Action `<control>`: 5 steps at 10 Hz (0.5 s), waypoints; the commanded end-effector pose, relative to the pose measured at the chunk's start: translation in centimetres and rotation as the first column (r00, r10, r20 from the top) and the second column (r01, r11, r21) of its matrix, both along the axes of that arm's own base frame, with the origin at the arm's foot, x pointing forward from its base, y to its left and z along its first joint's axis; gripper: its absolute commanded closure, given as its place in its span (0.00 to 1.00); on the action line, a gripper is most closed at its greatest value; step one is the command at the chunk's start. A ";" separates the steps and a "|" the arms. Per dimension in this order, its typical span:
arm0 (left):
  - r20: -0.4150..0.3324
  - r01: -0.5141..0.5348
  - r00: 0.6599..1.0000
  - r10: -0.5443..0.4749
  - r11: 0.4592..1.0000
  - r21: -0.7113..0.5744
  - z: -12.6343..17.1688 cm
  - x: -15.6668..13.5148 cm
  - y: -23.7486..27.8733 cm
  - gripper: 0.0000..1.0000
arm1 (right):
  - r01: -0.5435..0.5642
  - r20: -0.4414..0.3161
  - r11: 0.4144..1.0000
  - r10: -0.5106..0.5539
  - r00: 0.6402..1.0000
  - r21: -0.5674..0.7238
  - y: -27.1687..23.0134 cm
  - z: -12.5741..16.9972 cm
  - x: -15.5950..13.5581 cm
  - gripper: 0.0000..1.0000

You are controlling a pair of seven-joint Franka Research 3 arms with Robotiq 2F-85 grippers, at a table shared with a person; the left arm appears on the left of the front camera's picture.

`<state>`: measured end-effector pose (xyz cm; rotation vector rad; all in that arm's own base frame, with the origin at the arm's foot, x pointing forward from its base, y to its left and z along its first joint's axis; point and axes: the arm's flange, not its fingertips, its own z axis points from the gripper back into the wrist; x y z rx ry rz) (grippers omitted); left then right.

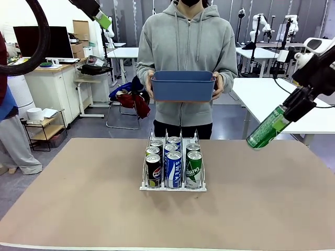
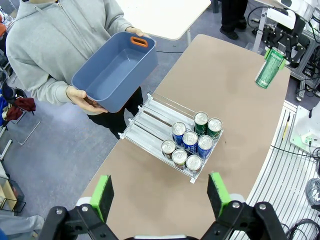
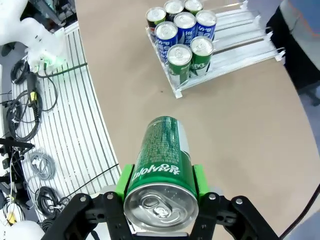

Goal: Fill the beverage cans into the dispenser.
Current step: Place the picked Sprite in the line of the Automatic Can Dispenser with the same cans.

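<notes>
Front view: the white wire dispenser (image 1: 173,184) stands mid-table on the brown table (image 1: 78,209), holding eight cans: three in its left lane with a black Pepsi can (image 1: 153,170) foremost, three blue-and-white Pocari Sweat cans (image 1: 173,168) in the middle, two green cans (image 1: 194,168) on the right. The right gripper (image 1: 285,116) pinches a tilted green can (image 1: 267,128) in the air off the table's right side. The person holds a blue bin (image 1: 183,86).

Left wrist view: the left gripper (image 2: 160,194) hangs high above the table, fingers (image 2: 102,194) spread wide, gripping nothing.

Right wrist view: green pads (image 3: 124,181) clamp the held can's sides, top facing the camera.
</notes>
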<state>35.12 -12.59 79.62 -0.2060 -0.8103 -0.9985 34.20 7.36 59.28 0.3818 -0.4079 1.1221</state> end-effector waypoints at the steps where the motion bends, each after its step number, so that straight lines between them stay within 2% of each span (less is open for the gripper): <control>1: -0.009 0.008 1.000 -0.008 1.000 -0.009 -0.5 -0.3 0.2 0.00 | 0.004 0.033 1.000 -0.004 0.999 0.009 -0.2 1.0 0.2 1.00; 2: -0.009 0.008 1.000 -0.008 1.000 -0.009 -0.5 -0.3 0.2 0.00 | 0.004 0.033 1.000 -0.004 0.999 0.009 -0.2 1.0 0.2 1.00; 3: -0.009 0.008 1.000 -0.008 1.000 -0.009 -0.5 -0.3 0.2 0.00 | 0.006 0.012 1.000 -0.006 1.000 0.007 -0.3 0.6 0.1 0.42; 4: -0.009 0.008 1.000 -0.008 1.000 -0.009 -0.5 -0.3 0.2 0.00 | -0.080 0.045 0.996 0.082 0.996 -0.031 1.8 -0.4 -0.2 0.42; 5: -0.009 0.008 1.000 -0.008 1.000 -0.009 -0.5 -0.3 0.2 0.00 | -0.121 0.088 0.991 0.125 0.988 -0.051 3.6 -1.5 -0.4 0.42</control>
